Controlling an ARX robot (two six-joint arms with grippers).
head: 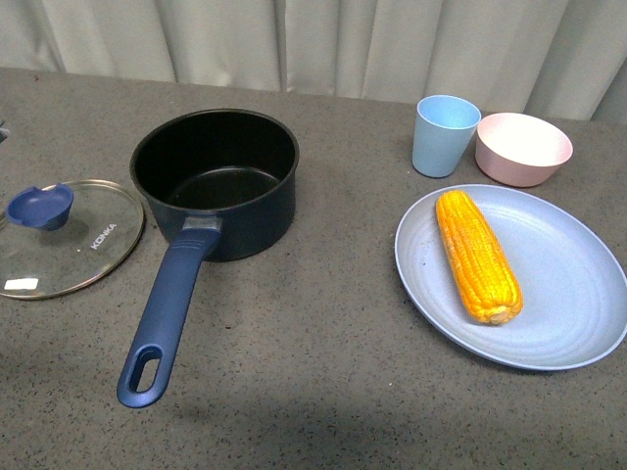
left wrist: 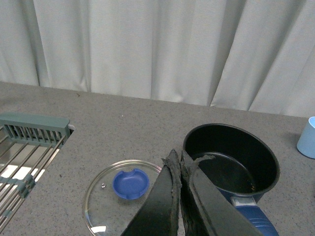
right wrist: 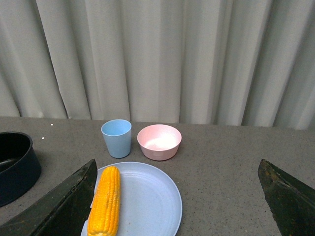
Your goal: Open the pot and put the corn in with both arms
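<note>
Far left, left wrist view only: slatted drain rack (left wrist: 29, 147) set into grey countertop (head: 323, 392), off-task. Next over: glass lid (head: 73, 245), blue knob (head: 41, 207) up, flat on counter just beside pot; touching or not, cannot tell. Between lid and pot in left wrist view, left gripper (left wrist: 177, 158): jaws pressed together, nothing between them. Then pot (head: 216, 176): dark navy saucepan, uncovered, black inside, empty, upright, long blue handle (head: 168, 313) with oval hole pointing toward robot. Judged step: opening done, corn transfer not yet begun. Right of centre, well apart from pot: corn (head: 477, 257), husked yellow-orange cob, lying lengthwise on left half of pale blue plate (head: 568, 323), narrow tip away from robot. Roughly pot-width in length, so likely a snug fit, maybe tilted. Behind plate: light blue cup (head: 446, 135) and pink bowl (head: 524, 149), side by side, both off-task. On plate's near side, right gripper (right wrist: 177, 164): jaws spread wide, holding nothing. Neither arm in front view. Next move, as judgement: lower right gripper onto cob, jaws across its width near the middle, close, lift, carry left over pot rim, release inside. Risk: rounded kernelled surface rolling or slipping on smooth plate; cup close behind the tip.
</note>
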